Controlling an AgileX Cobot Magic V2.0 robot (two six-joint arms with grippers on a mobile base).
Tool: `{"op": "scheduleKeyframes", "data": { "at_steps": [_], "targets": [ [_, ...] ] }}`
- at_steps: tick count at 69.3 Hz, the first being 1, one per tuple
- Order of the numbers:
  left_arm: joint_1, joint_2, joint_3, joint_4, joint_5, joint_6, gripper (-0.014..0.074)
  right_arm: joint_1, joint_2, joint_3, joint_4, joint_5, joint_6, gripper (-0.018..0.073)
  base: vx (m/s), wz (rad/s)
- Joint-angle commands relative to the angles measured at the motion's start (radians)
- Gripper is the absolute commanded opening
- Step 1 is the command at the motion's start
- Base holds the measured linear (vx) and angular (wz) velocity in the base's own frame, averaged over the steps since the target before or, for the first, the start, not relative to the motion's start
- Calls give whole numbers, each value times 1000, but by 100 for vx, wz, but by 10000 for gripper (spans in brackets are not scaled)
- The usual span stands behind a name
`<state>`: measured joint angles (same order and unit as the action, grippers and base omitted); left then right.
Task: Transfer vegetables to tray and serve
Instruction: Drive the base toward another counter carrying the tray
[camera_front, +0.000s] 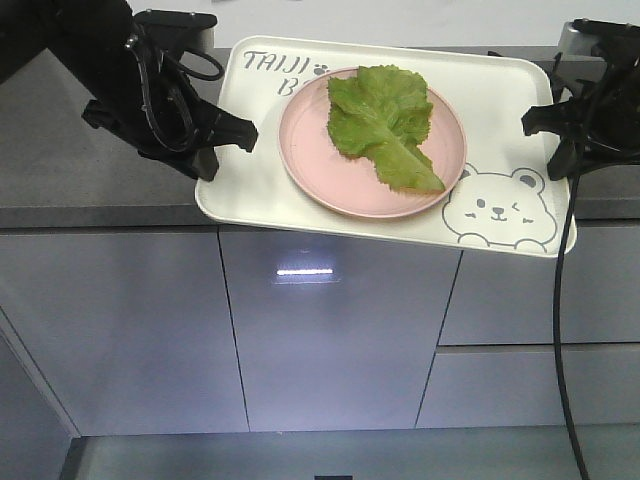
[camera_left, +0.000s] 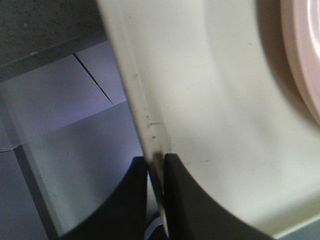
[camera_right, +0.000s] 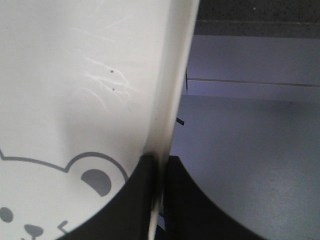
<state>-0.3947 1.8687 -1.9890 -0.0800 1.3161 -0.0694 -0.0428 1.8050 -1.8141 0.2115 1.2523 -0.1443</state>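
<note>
From the front, the light, limp lettuce leaf (camera_front: 385, 125) is lying on the pink plate (camera_front: 310, 150) in the middle of the tray (camera_front: 258, 190); at the left wrist, the left gripper (camera_left: 156, 165) is pinching the stiff tray's left rim, and at the right wrist the right gripper (camera_right: 159, 167) is pinching its right rim (the plate could slide).

One cream tray (camera_front: 250, 190); one round pink plate (camera_front: 300, 150) on it; one green lettuce leaf (camera_front: 385, 120) on the plate; one bear face (camera_front: 495, 210) printed on the tray, and one patch of grey lettering (camera_front: 275, 62); two black hands, the left hand (camera_front: 222, 150) and the right hand (camera_front: 548, 140), one on each side rim; one grey bench (camera_front: 80, 170); one black cable (camera_front: 558, 300) hanging at the right.
</note>
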Motion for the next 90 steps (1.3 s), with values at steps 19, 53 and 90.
{"op": "scheduleKeyframes", "data": {
  "at_steps": [19, 53, 90],
  "targets": [
    [-30, -59, -39, -120, -66, 23, -6, 17, -59, -28, 113, 31, -37, -6, 13, 10],
    [-30, -59, -39, -120, -66, 23, -6, 17, -59, -28, 113, 31, -37, -6, 16, 1],
    [-30, -59, -39, -120, -66, 23, -6, 17, -59, -28, 113, 31, -37, -6, 16, -2]
  ]
}}
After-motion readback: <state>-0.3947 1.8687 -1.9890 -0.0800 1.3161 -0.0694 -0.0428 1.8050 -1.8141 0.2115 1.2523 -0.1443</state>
